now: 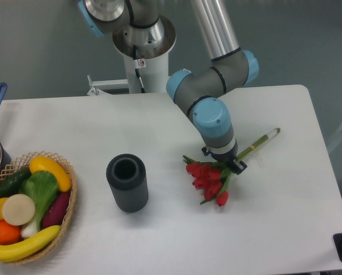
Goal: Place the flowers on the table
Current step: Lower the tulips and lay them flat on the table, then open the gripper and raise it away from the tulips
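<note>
robot lab | UR5e arm on pedestal | white bench w/ props: toy-veg basket, grey vase | plain grey wall

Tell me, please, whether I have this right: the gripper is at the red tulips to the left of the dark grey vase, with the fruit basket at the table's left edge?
Not quite: the camera view shows the flowers and the gripper to the right of the vase, not its left. The basket is indeed at the left edge of the table.

red tulips, stems tilted up-right, over white table
</note>
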`<action>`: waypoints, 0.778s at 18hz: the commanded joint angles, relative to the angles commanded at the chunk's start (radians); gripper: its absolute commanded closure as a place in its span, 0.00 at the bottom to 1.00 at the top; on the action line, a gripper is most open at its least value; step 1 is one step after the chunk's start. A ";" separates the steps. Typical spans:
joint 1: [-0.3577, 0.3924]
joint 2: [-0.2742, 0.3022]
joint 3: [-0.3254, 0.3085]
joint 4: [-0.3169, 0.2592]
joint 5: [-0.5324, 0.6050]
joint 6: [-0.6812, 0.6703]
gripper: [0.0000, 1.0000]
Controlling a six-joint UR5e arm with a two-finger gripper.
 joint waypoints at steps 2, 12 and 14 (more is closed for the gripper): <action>0.003 0.032 0.033 0.002 -0.064 -0.023 0.00; 0.086 0.185 0.101 -0.121 -0.236 -0.038 0.00; 0.123 0.218 0.129 -0.210 -0.287 0.035 0.00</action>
